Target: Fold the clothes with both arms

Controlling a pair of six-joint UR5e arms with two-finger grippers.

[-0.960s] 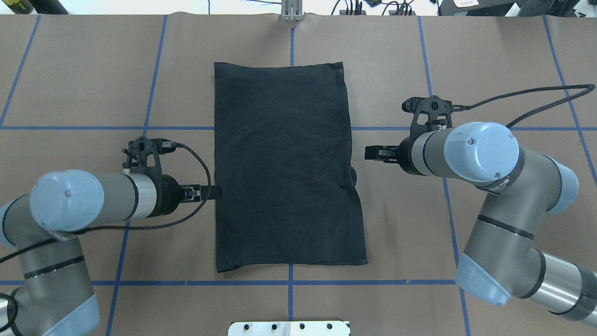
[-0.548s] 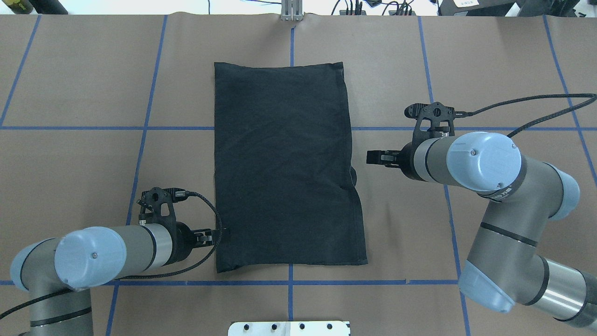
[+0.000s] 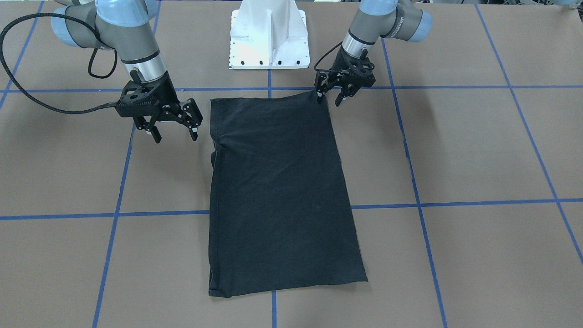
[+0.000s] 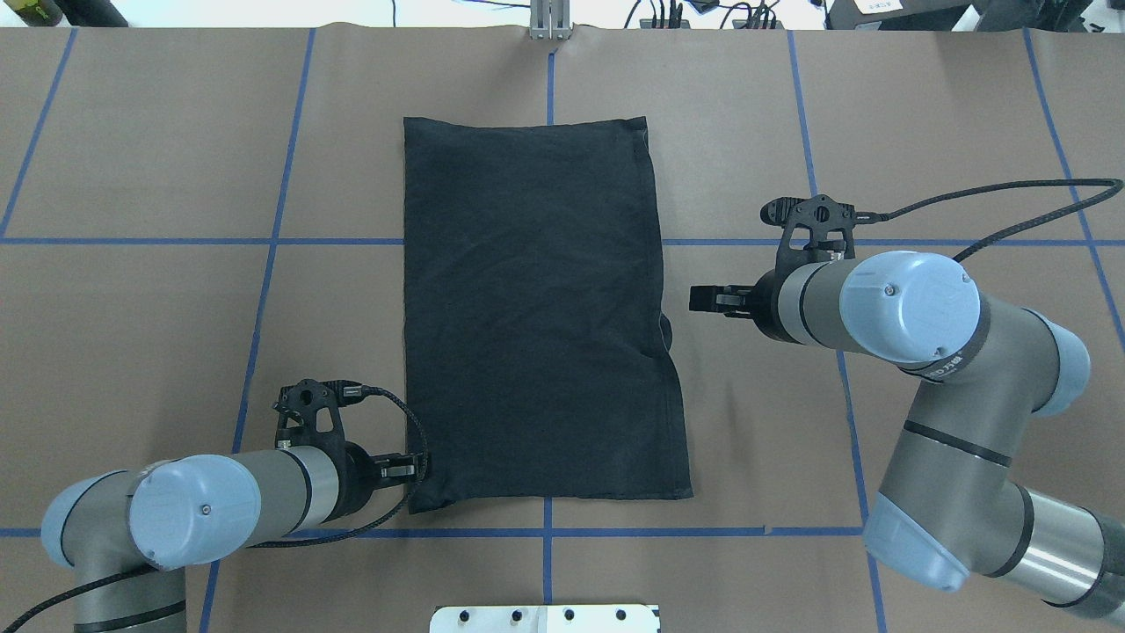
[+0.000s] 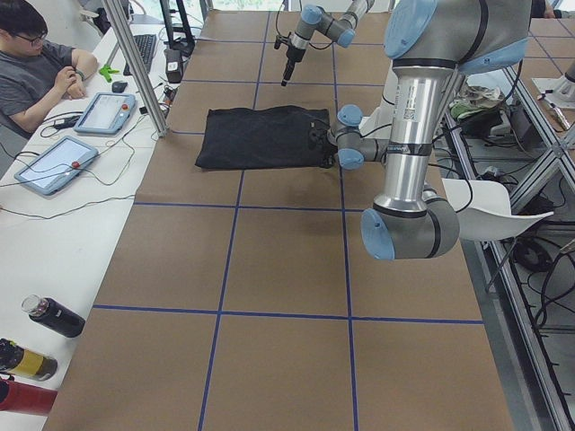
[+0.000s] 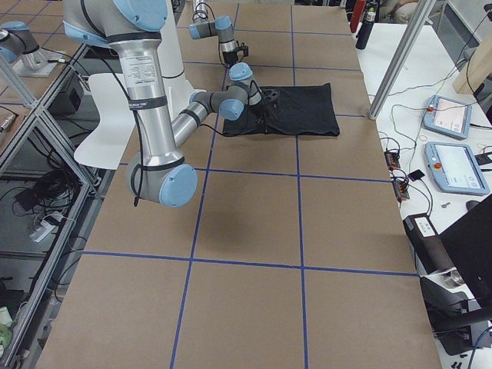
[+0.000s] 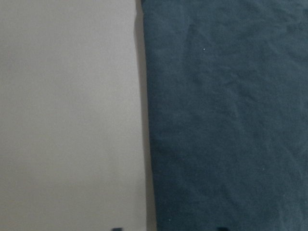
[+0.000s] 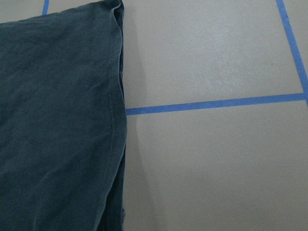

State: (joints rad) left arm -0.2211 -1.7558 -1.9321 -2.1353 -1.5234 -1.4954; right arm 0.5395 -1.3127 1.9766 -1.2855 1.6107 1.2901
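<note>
This is a robotics lab: two robot arms and a white pedestal stand at a table papered in brown and gridded with blue tape. A person sits at a side bench with what look like teach pendants, behind aluminium posts.

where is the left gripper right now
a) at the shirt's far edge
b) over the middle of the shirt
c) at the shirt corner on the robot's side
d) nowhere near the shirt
c: in the front-facing view the left gripper stands with its fingers spread at the corner of the shirt on the robot's side, one finger right at the cloth's edge.
</note>
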